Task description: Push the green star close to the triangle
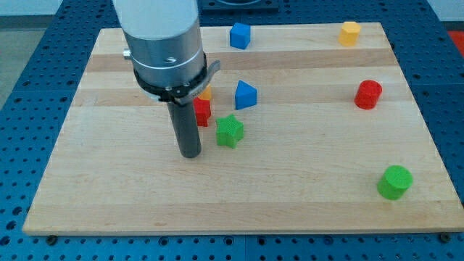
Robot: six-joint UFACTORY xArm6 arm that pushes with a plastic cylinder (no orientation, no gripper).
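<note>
The green star [230,131] lies on the wooden board [304,181], left of centre. The blue triangle [245,95] sits just above and slightly right of it, a small gap apart. My tip [190,154] rests on the board to the left of the green star and a little below it, not touching it. A red block [201,111] stands right beside the rod, up and left of the star, partly hidden by it. An orange block [206,93] peeks out behind the arm above the red one.
A blue block [240,35] sits at the view's top centre. A yellow-orange block [349,33] is at the top right. A red cylinder [368,95] is at the right. A green cylinder [395,181] is at the bottom right.
</note>
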